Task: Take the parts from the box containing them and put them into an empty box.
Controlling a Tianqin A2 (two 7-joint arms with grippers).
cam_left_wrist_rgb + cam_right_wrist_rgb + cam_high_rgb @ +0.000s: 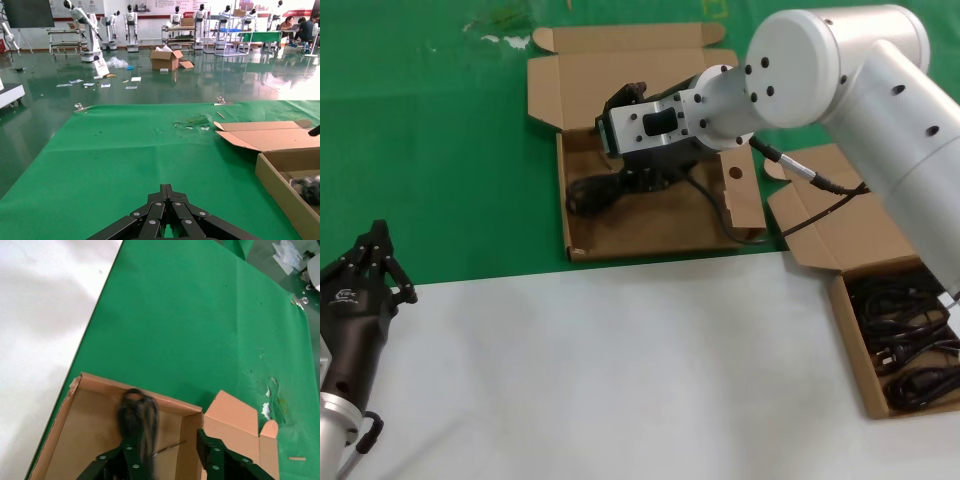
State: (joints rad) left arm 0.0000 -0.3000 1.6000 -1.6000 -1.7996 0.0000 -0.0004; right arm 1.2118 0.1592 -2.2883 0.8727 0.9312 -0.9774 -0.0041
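R end effector (165, 460) open over cable (136, 415) in box (90, 435).

The right arm (880, 80) has fat, glossy white cylindrical links dotted with small dark screw holes, a grey-black cable (815, 185) alongside, and a silver wrist block. The left gripper (365, 275) is matt black with a white logo and a silver collar.

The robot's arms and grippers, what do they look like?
The right arm is glossy white with thick cylindrical links dotted with small dark holes, a grey-black cable along it, and a silver-and-black right gripper. The left gripper is matt black with a small white logo above a silver wrist ring.
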